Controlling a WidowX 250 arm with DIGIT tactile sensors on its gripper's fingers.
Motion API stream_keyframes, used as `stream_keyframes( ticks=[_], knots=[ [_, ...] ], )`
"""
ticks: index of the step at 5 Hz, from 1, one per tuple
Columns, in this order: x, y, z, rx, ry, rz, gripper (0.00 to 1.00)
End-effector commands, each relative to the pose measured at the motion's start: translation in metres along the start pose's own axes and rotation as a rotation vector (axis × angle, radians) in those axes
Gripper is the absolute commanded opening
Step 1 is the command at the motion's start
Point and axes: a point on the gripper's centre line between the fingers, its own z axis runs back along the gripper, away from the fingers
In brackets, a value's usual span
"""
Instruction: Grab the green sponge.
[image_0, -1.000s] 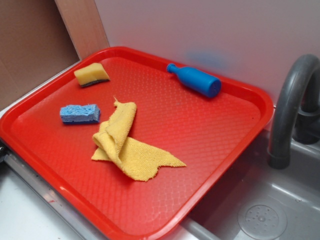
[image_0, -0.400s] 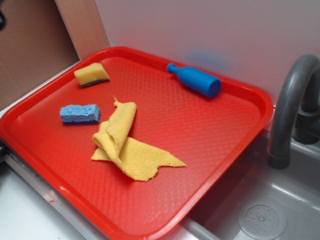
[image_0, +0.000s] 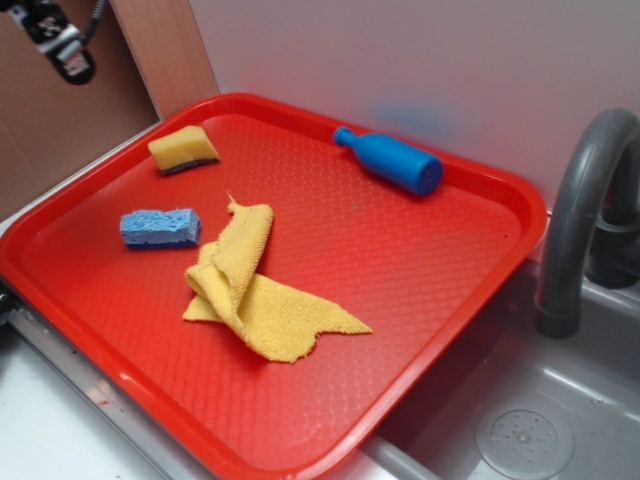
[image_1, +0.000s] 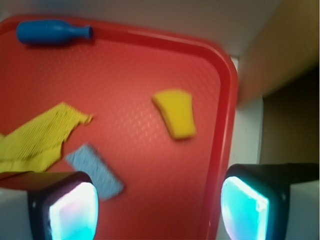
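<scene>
green sponge (image_0: 184, 148): far left corner of the red tray (image_0: 420, 300), lying free. blue sponge (image_0: 160, 227): near the left rim. yellow cloth (image_0: 250, 290): tray centre. gripper (image_1: 155, 207): jaws spread, empty, high off that corner. step: approach. next: centre over the green sponge, descend, pinch.

Our wrist view over the red tray (image_1: 227, 100)

We see the green sponge (image_1: 176, 113) at center, our hand (image_1: 159, 207) spread wide at six o'clock.

Two sponges, one green sponge (image_0: 183, 149) and one blue sponge (image_0: 160, 227); one yellow cloth (image_0: 255, 290); one blue bottle (image_0: 392, 161); one red tray (image_0: 420, 300)
</scene>
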Motion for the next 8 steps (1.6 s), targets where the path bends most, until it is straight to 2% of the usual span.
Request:
stream_keyframes(
  ticks=[1,2,3,4,5,6,7,8],
  knots=[
    [0.031,0.012,-0.054,0.021,-0.03,-0.032,1.0],
    [0.037,0.019,-0.086,0.01,-0.002,-0.037,1.0],
    [0.031,0.029,-0.121,0.011,0.061,-0.056,1.0],
    [0.024,0.037,-0.139,0.024,0.105,-0.067,1.0],
    [0.022,0.037,-0.147,0.03,0.139,-0.113,0.06],
    [0.024,0.028,-0.136,0.029,0.123,-0.124,0.0],
    [0.04,0.006,-0.089,0.009,0.11,-0.129,0.0],
    [0.046,-0.023,-0.036,-0.071,0.068,-0.049,0.0]
  ],
)
